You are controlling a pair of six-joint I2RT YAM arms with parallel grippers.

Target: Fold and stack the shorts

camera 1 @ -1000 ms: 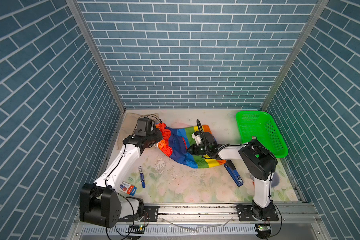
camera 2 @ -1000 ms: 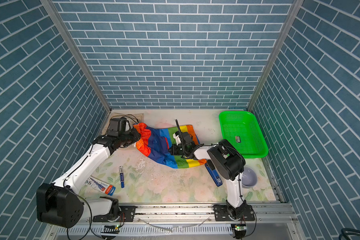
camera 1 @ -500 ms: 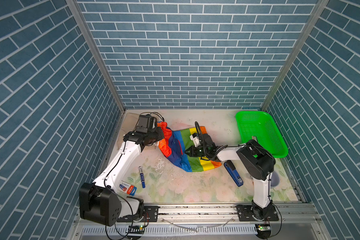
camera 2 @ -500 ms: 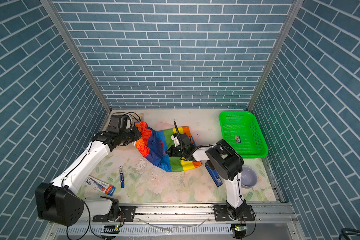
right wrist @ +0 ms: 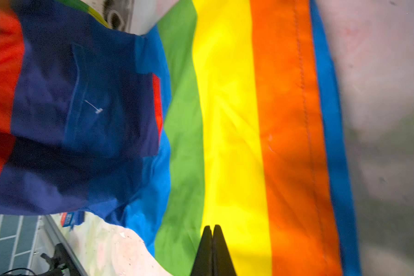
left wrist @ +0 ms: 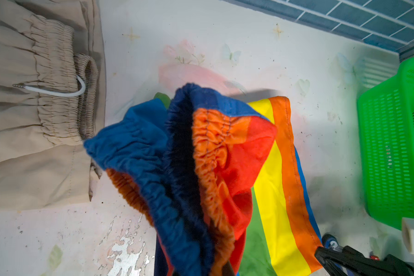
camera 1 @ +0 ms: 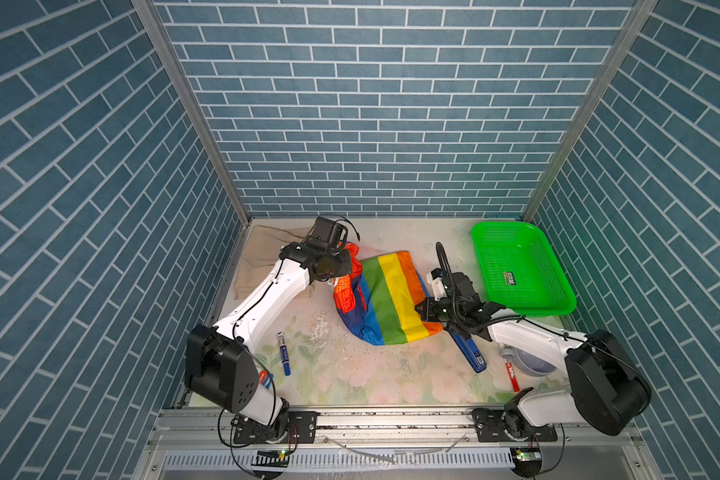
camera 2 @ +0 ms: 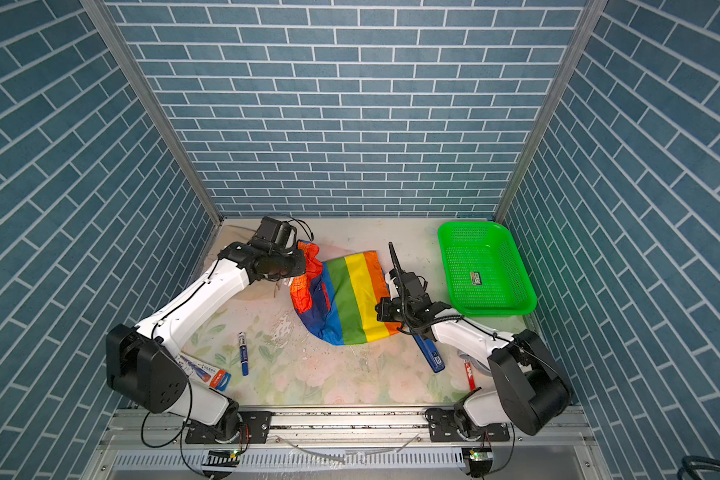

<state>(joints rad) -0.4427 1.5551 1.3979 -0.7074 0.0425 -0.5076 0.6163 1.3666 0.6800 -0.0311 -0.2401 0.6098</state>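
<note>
blue-tiled walls (camera 1: pixel 371 124) box a floral tabletop (camera 1: pixel 371 374) (rainbow shorts (camera 1: pixel 387 299) centred).

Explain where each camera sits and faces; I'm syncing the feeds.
Top views: high above the arm bases, looking down on table, left arm, right arm, rainbow shorts.
Left wrist: above the bunched waistband, facing beige shorts, green basket; left claw mostly covered by cloth.
Right wrist: low, along the stripes; shut right claw shows.
Shared: both wrist views see the rainbow shorts.
</note>
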